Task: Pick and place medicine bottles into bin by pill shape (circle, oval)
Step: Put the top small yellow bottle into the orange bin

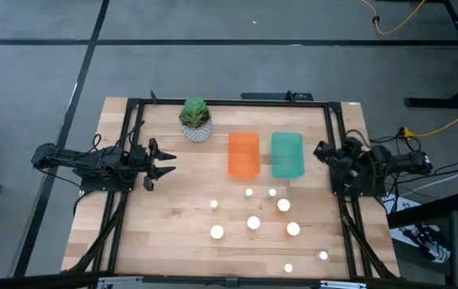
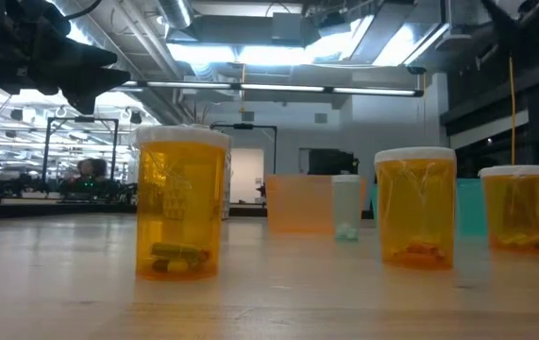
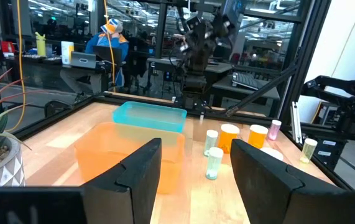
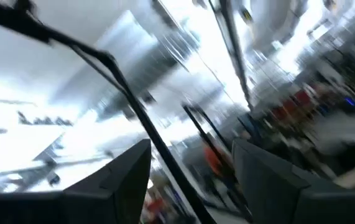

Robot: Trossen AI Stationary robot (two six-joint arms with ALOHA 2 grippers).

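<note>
Robotics lab: framed workbench (image 1: 172, 233), ceiling ducts (image 2: 278, 28).

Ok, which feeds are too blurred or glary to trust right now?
Right wrist view: smeared with motion blur, aimed up at the ceiling, unusable. Low view: bright ceiling lights behind, nearest bottle sharp. High view: bottle caps glare white. Left wrist view: clear, left claw open.

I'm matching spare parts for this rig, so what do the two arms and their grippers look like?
Both arms are black, jointed and bulky, with dark cables looped along them. The left gripper ends in two flat, dark, blade-like fingers with tapered tips. The right gripper has the same dark pair of fingers. No markings or labels are visible on either.
</note>
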